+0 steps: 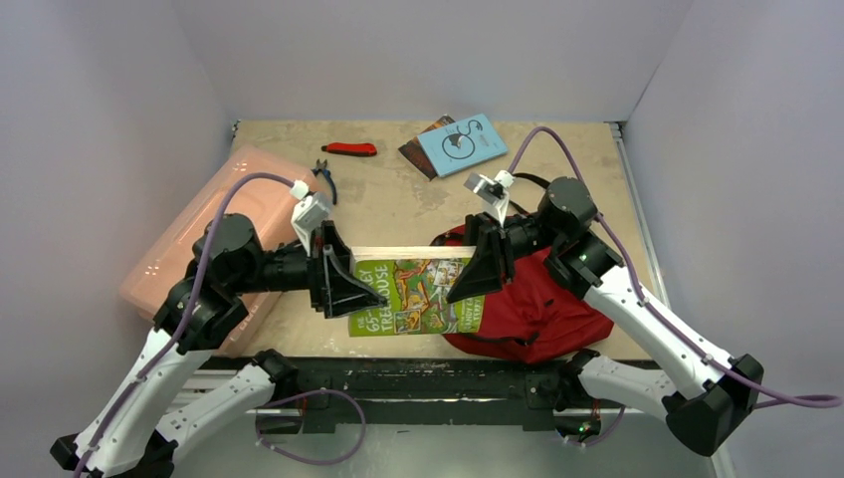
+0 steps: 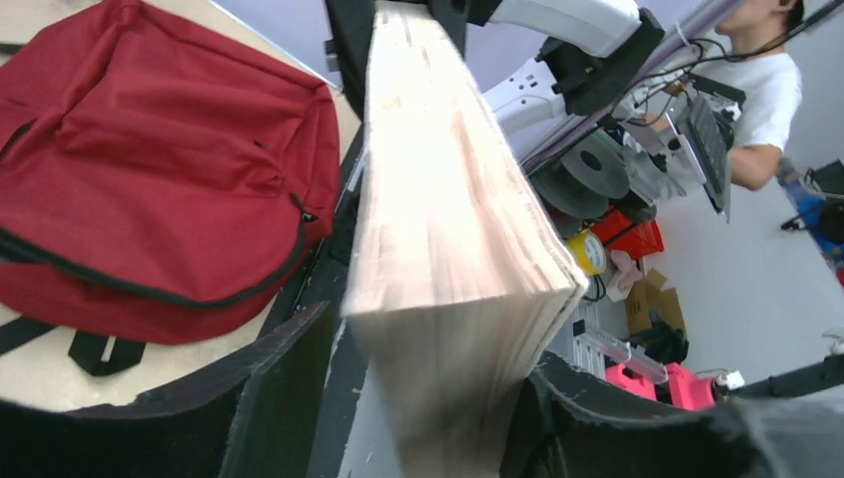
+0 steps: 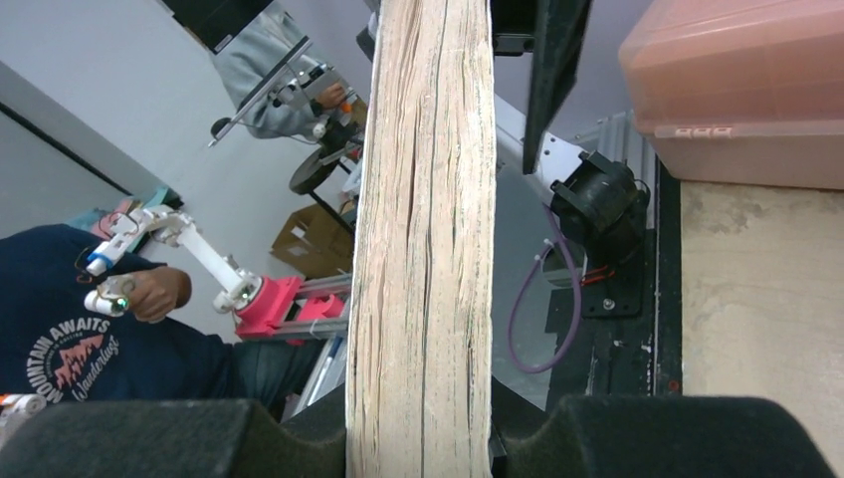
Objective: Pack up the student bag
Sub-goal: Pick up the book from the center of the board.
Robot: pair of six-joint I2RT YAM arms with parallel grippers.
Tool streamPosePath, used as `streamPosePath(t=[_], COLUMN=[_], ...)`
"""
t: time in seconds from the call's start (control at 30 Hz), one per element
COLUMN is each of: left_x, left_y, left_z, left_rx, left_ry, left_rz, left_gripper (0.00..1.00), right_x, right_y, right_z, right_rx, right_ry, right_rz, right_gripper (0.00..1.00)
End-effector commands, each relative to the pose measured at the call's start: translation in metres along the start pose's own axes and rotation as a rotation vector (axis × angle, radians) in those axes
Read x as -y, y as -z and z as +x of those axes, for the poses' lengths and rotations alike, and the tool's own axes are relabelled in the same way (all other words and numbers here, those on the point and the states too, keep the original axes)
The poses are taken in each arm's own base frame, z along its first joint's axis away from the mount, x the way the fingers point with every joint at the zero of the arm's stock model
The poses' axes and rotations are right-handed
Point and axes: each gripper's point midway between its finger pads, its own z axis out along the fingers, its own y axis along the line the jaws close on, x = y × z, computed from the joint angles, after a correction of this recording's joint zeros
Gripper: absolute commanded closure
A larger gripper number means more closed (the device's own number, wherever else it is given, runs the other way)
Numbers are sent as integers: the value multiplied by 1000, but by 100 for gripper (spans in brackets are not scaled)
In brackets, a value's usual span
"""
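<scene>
**Left tool** (image 1: 343,289): jaws straddle the left end of the book (image 1: 418,289). In the wrist view one pad (image 2: 557,398) lies against the cover and a slim gap shows at the other pad (image 2: 279,388). It does not grip yet.

**Right tool** (image 1: 478,269): clenched on the book's right end, with both pads against the covers.

**Book:** green illustrated cover, spanning from one tool to the other and lifted off the worktop (image 1: 398,209).

**Bag** (image 1: 537,309): red with black zippers, lying flat on the worktop under and beyond the right tool. A black strap trails from it.

**Box** (image 1: 199,229): pink, translucent, lidded, outboard of the left tool.

**Pliers** (image 1: 325,179): on the worktop just past the left tool.

**Cutter** (image 1: 350,149): red-handled, farther out beyond the pliers.

**Booklet** (image 1: 462,142): blue, lying on a darker one, well beyond the right tool.
</scene>
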Motion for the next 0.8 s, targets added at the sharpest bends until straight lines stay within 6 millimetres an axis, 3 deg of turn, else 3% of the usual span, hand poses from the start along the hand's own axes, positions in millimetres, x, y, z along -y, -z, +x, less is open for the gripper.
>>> streamPosePath(t=[0.0,0.03,0.13,0.17,0.23,0.33,0.43,0.5,0.57,0.63,0.77], left_x=[26,23,-2,-17,-58,-113,-131,-131,-131,-134,-137], left_y=[-1,-3,-2,2,22,79,117,126,130,131,112], left_z=[-19,-17,-13,-12,-10,3,12,13,12,15,22], left_rx=[46,37,36,51,89,155,221,264,291,302,260], left_ry=[13,31,72,85,131,211,225,229,228,237,268], left_rz=[132,118,-29,-131,-419,-874,-1076,-1103,-1111,-1122,-1062], left_gripper=[59,70,100,100,100,100,100,100,100,100,100], right_x=[-12,-7,27,41,88,143,173,181,186,194,206], right_y=[0,0,0,3,23,72,117,123,123,109,88], right_z=[-17,-21,-24,-24,-29,-23,-3,12,27,51,92], right_rx=[24,42,66,73,137,241,313,283,216,68,-172], right_ry=[115,114,59,29,-50,-181,-238,-229,-181,-144,-87], right_rz=[3,32,174,236,496,912,1205,1274,1379,1460,1591], right_gripper=[100,97,63,50,31,11,7,1,1,1,3])
